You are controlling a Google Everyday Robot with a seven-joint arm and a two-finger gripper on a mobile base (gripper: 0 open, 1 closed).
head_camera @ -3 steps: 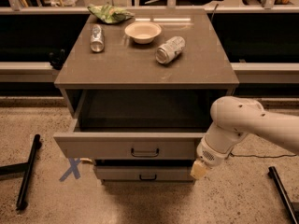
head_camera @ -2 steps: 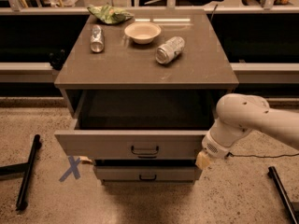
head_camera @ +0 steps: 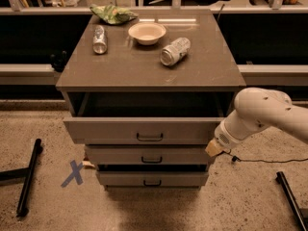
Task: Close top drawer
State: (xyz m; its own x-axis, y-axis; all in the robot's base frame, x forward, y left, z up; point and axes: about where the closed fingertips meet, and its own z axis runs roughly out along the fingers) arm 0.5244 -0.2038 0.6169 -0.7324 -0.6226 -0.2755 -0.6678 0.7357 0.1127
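My end effector (head_camera: 214,148), a pale tan tip at the end of my white rounded arm (head_camera: 260,114), sits low on the right side of the grey-brown bench (head_camera: 144,73). It is right at the lower right corner of the wide grey-brown top drawer (head_camera: 110,129). It looks to be against the front panel's edge, but I cannot be sure of contact. I also cannot tell whether the end effector is spread apart or pressed together.

The top drawer stands pulled out from under the bench top, with its dark interior showing behind the front. That front is a plain flat panel, the tallest of the three, and a small dark metal bar handle (head_camera: 149,137) sits at its centre, well to the left of my end effector. Below it are a shallower middle drawer (head_camera: 120,155) and a bottom drawer (head_camera: 120,178), each with a similar handle, and the middle one sits shut.

On the bench top are a crumpled green bag (head_camera: 113,13), a cream round bowl (head_camera: 147,32), a silver can (head_camera: 99,39) on the left, and a second silver can (head_camera: 174,51) lying on its side to the right of the bowl. A blue tape cross (head_camera: 73,173) marks the speckled floor to the left.
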